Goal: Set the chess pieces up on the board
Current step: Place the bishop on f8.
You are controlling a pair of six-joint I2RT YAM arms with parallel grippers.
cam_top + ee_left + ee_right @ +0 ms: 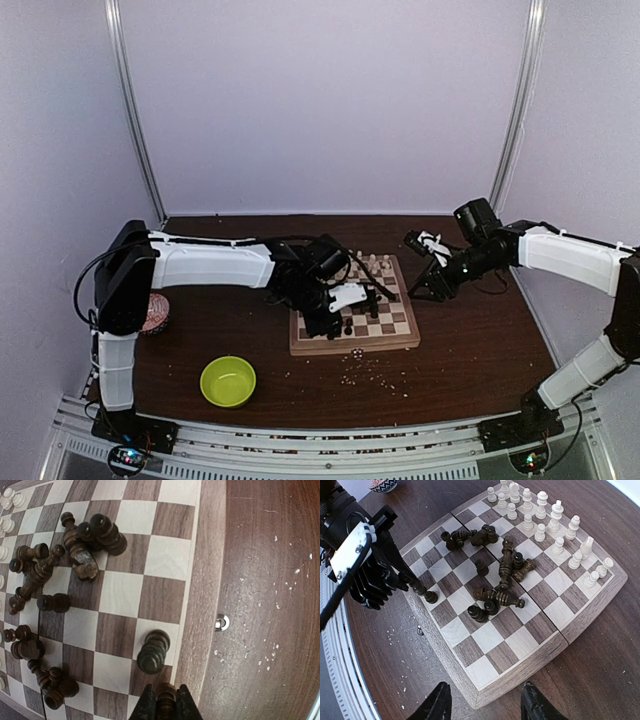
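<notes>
Dark brown tabletop [480, 350] under pale walls [330, 100]. Far left: small patterned bowl [152, 312], then lime-green bowl [228, 381] nearer the front edge. Next, left claw [166, 703]: low over the board [395, 322] at its near rim, pinching a dark piece [166, 692] by the head above a square of the edge row; cannot tell whether the base touches the wood. Just beside it, second dark piece [153, 651], upright. Toward mid-board, jumbled heap of dark pieces [500, 575], most lying on their sides. Along the far rows, pale pieces [545, 525] standing in order. On the table in front of the board, scattered pale crumbs [370, 375]. Far right, right claw [487, 707]: fingers spread wide, off the board just past its right side, well apart from every piece.
</notes>
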